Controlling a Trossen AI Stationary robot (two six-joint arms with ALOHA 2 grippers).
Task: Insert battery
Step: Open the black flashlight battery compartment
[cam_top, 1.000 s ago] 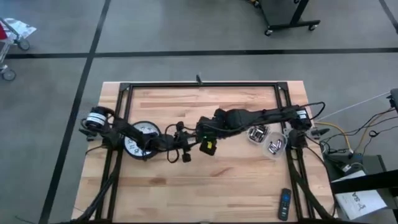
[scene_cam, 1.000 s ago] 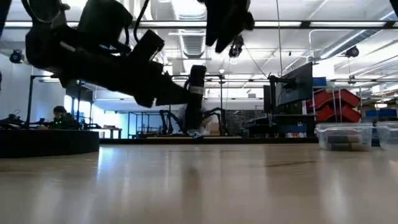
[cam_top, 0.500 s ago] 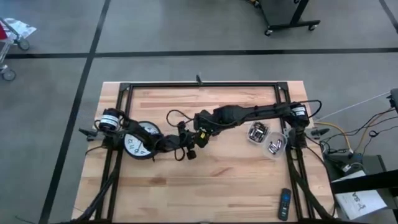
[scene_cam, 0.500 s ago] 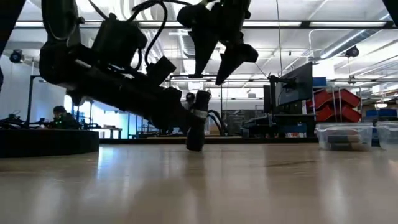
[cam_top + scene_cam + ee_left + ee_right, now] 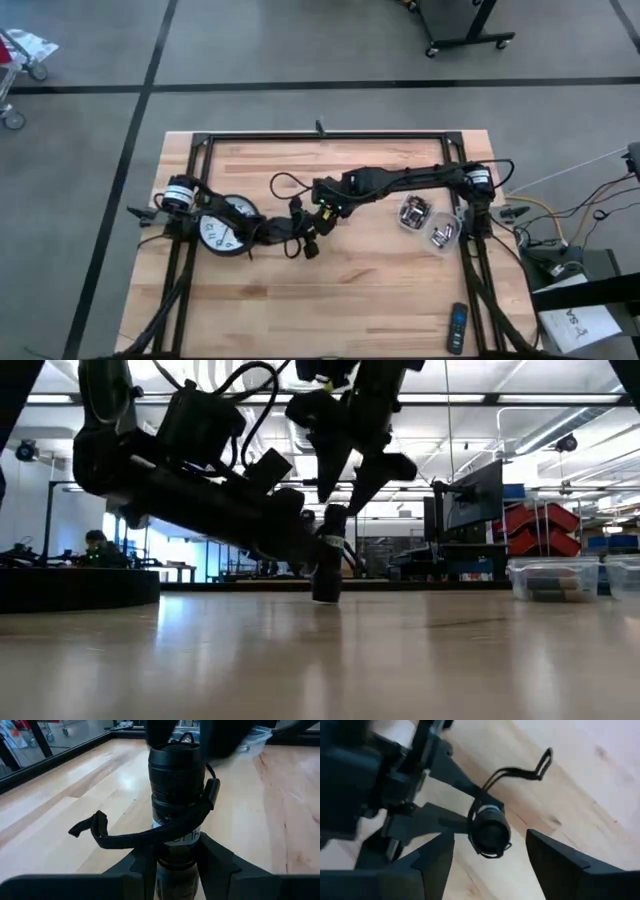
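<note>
Upright flashlight [image 5: 176, 790] in left hand [image 5: 175, 862], mid-table.

Bright, even light comes from ceiling strips [image 5: 520, 400] overhead. In the low view both arms show as dark silhouettes against them, and the wooden surface [image 5: 320, 660] carries a soft sheen and blurs up close. The right wrist view is smeared throughout. Shadows on the surface are faint from above.

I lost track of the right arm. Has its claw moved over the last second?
Yes. In the high view the right claw has moved left, away from the clear containers, and hangs open above the flashlight.
</note>
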